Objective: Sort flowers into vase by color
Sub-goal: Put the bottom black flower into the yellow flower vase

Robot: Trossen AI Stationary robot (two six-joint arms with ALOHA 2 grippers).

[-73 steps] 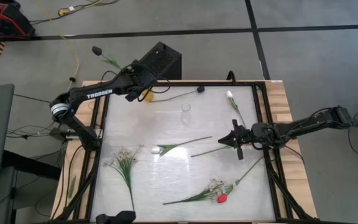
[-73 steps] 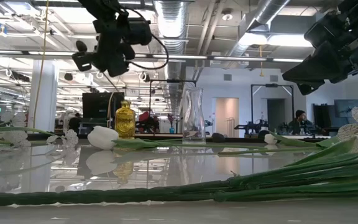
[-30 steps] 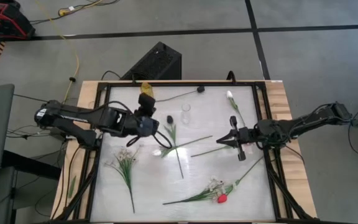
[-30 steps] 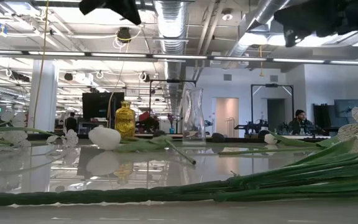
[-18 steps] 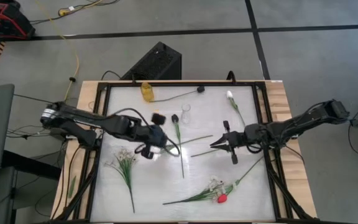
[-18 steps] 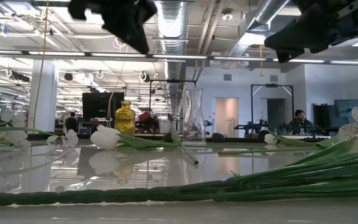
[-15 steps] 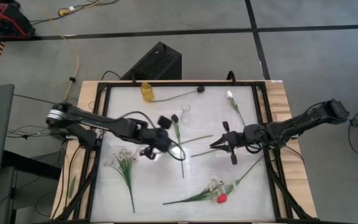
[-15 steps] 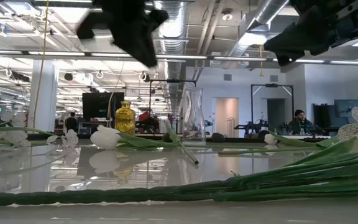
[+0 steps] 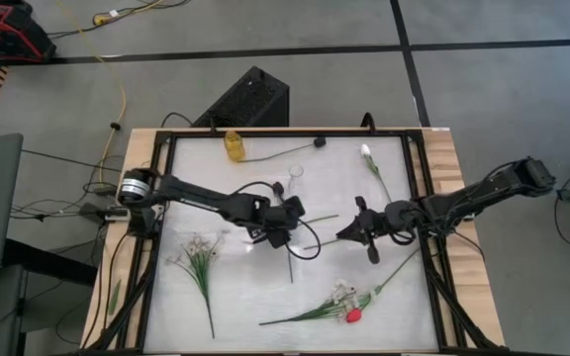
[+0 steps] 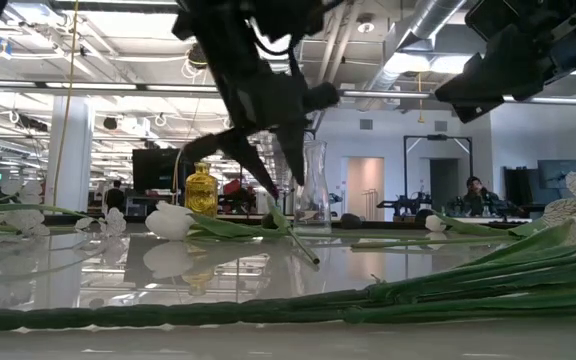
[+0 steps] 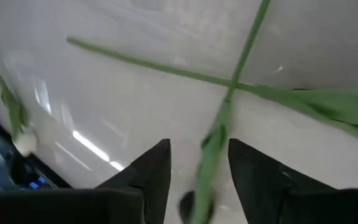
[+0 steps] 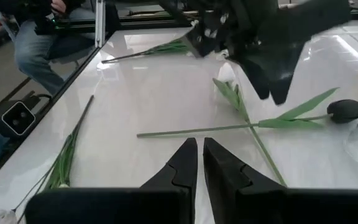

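Lying nearest the low camera, green stems [image 10: 368,298] stretch across the table [image 9: 245,297]. Farther back, the left gripper [image 9: 283,220] hangs with jaws spread over two crossed flowers: a white-headed one [image 10: 168,220] and a dark-headed one [image 12: 347,111], seemingly untouched. The right gripper [image 9: 349,229], fingers nearly pressed together, hovers beside them. Beyond stand the glass vase [image 10: 311,187] and yellow vase [image 10: 201,192]

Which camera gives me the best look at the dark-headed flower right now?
Right wrist view: the dark-headed flower lies unobstructed, head and stem showing. The high view largely hides it under the left gripper; the left wrist view shows its head only blurred; the low view barely shows it.
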